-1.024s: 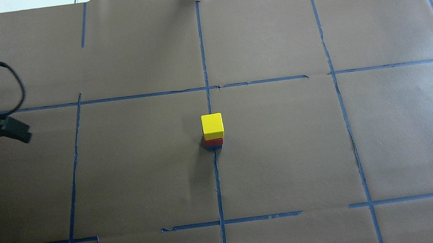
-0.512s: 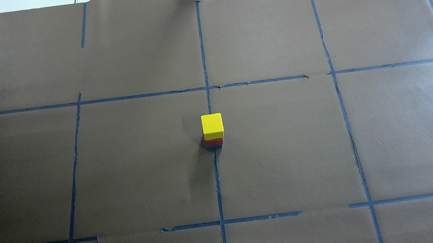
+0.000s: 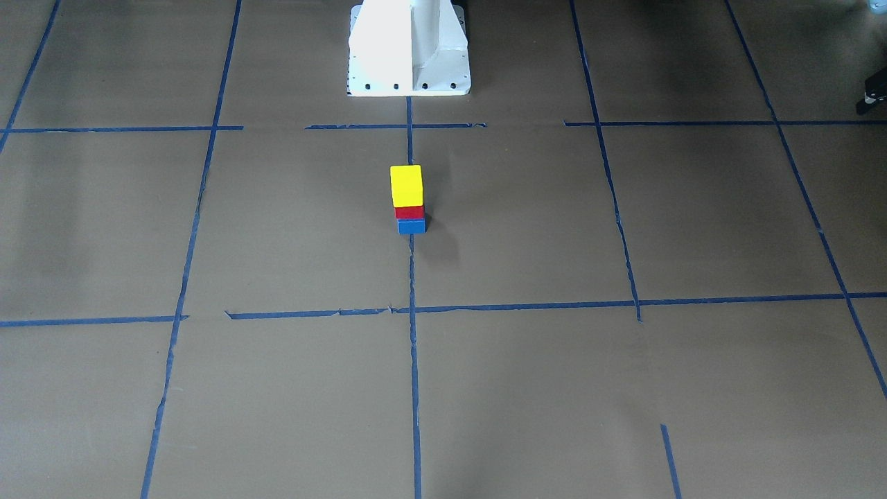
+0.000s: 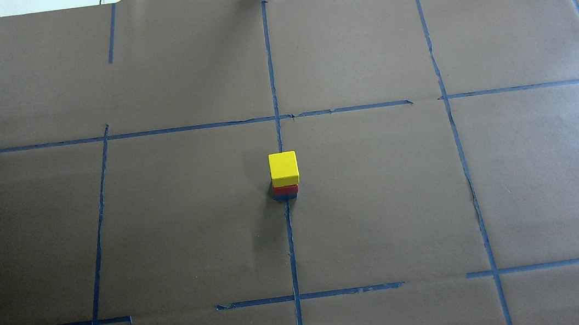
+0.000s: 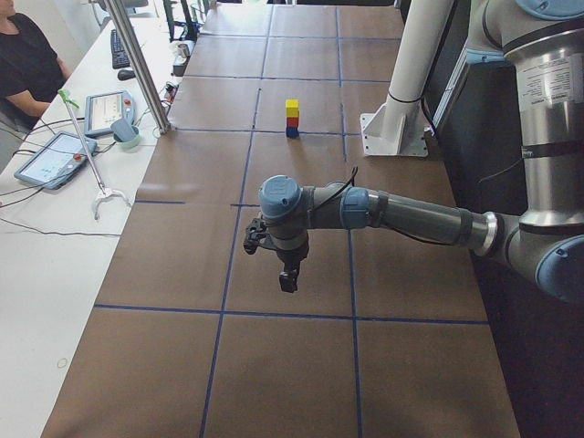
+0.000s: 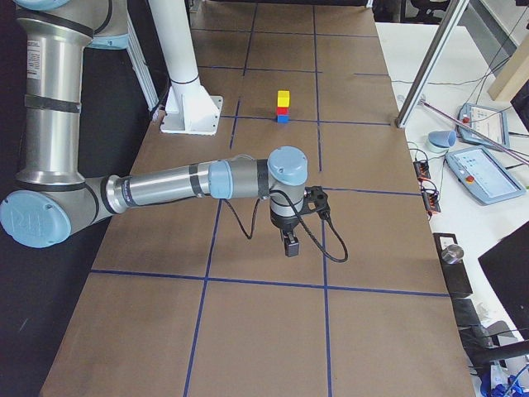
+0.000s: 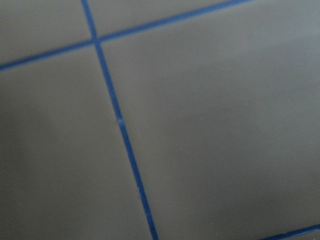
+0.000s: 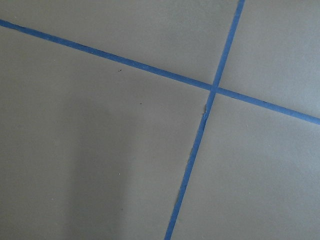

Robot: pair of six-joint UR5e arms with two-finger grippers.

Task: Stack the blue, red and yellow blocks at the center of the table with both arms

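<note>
Gone from overhead: left hand [image 5: 286, 276], so stacking looks done.
Now yellow block [image 4: 283, 166] on red block [image 4: 285, 189] on blue block [image 3: 411, 226], centre of bench [image 4: 382, 201], far from it and right hand [image 6: 291, 245]; released or clenched, can't tell either.

white bench [image 5: 55, 301] along one side | teach pendants [image 5: 50, 157] and a grabber stick [image 5: 82, 146] on it | seated person in black top [image 5: 27, 59] | aluminium post [image 5: 141, 64] | same white bench [image 6: 496, 223] with pendants in the right view | bright even light

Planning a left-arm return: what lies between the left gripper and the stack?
Only bare table crossed by blue tape lines, seen in the exterior left view; the left gripper hangs apart from the stack.
</note>
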